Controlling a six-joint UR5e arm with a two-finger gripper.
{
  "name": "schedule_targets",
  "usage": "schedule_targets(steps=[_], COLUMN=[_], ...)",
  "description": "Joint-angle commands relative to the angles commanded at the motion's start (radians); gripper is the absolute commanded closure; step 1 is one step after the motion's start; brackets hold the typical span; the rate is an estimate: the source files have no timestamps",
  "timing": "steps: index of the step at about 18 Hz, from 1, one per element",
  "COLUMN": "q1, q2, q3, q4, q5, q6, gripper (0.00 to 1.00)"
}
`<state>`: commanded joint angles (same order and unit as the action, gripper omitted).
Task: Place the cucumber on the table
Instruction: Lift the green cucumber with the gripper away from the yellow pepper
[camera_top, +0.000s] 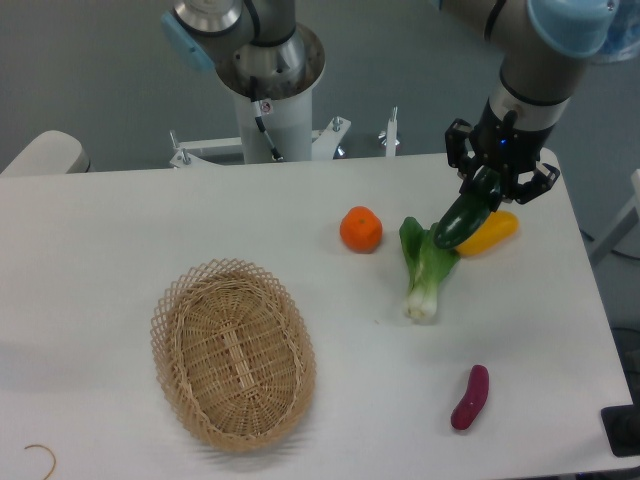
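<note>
The dark green glossy cucumber (460, 221) hangs tilted from my gripper (487, 192), which is shut on its upper end at the right rear of the white table (120, 230). Its lower end points down-left, over the leafy top of the bok choy (426, 268) and in front of a yellow vegetable (489, 233). I cannot tell whether the cucumber's tip touches anything.
An orange (361, 229) lies left of the bok choy. A small purple eggplant-like piece (470, 397) lies near the front right edge. An oval wicker basket (232, 352) stands at the front left. The robot base (272, 110) is at the rear centre.
</note>
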<state>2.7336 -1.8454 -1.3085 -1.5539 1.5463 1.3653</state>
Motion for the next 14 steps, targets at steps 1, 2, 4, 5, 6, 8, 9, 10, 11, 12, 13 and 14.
schedule_targets(steps=[1,2,4,5,6,8,9,10,11,12,13,14], q1=[0.000,0.000,-0.005,-0.008,-0.008,-0.018,-0.028,-0.031,-0.032,-0.035,-0.054,-0.078], q2=[0.000,0.000,-0.008,-0.012,-0.014,-0.015,-0.020,-0.020,-0.021,-0.023,-0.029,-0.040], q3=[-0.006,-0.006,0.000,0.000,-0.002,-0.006,-0.009,-0.012,-0.014,-0.018,-0.024,-0.026], q4=[0.003,0.003,0.003,0.009,0.021,0.040,0.046,0.049,0.051,0.051,0.054,0.055], q5=[0.002,0.002,0.002,0.002,-0.002,-0.021,-0.023,-0.023,-0.025,-0.026,-0.025,-0.025], q6=[0.000,-0.002,-0.009,-0.021,-0.035,-0.066,-0.084,-0.097,-0.109,-0.138,-0.179,-0.222], gripper=[0.53,0.53,0.53,0.53,0.53,0.53,0.53,0.53,0.53,0.53,0.53,0.53])
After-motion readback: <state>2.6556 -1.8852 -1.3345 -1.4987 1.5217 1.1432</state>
